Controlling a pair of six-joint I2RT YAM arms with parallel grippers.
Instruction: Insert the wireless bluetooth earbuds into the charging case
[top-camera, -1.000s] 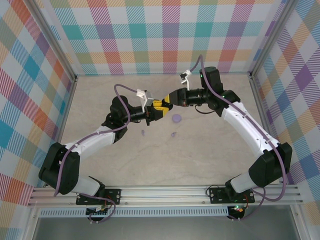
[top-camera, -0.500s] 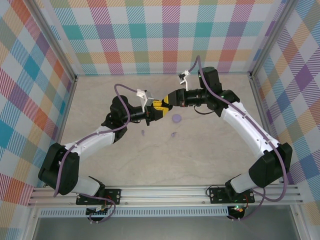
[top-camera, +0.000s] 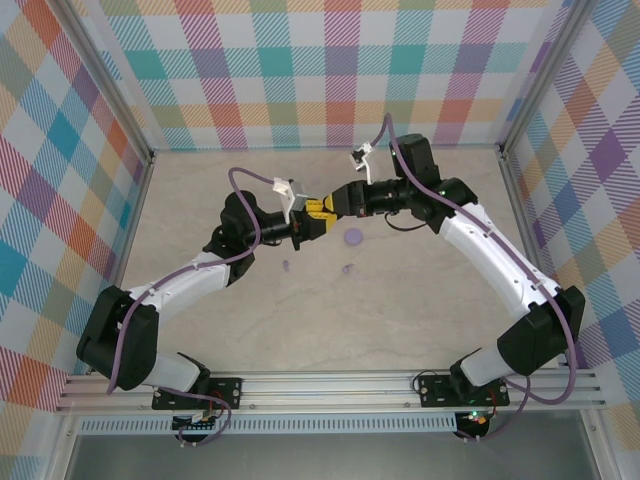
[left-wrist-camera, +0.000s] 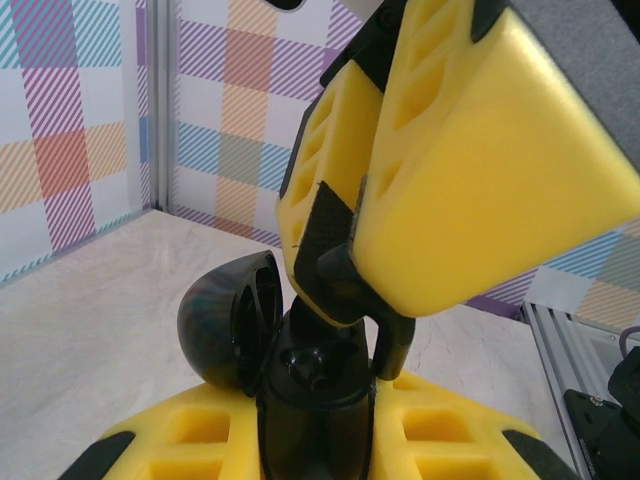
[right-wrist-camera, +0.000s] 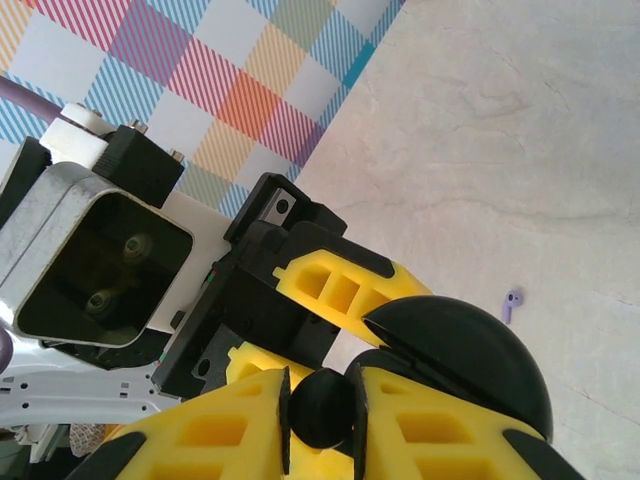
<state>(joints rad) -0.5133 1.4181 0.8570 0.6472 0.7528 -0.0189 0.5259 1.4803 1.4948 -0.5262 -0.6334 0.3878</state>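
my left gripper (top-camera: 316, 224) is clenched on the black case (left-wrist-camera: 315, 400). in the left wrist view the case stands upright between my yellow fingers, mouth toward 12 o'clock, with its domed lid (left-wrist-camera: 225, 325) swung open to 9 o'clock. my right gripper (top-camera: 330, 207) comes down on it from 12 to 1 o'clock, pinching a black bud (right-wrist-camera: 322, 405). in the right wrist view the bud's round end sits between the pads, but i cannot tell which way its stem runs. whether the bud touches the case mouth is hidden by the fingers.

from the top, both grippers meet tip to tip over the middle of the table (top-camera: 420, 300), a little toward 12 o'clock. a lilac disc (top-camera: 353, 237) lies near them at 4 o'clock. one lilac bud (top-camera: 286, 265) lies at 7 o'clock and another (top-camera: 347, 268) at 5 o'clock, both apart from the disc. in the right wrist view a lilac bud lies with its long axis roughly 12 to 6 o'clock, head up. bare table spreads from 3 through 6 to 9 o'clock, and the checked walls (top-camera: 300, 70) stand well apart from both arms.
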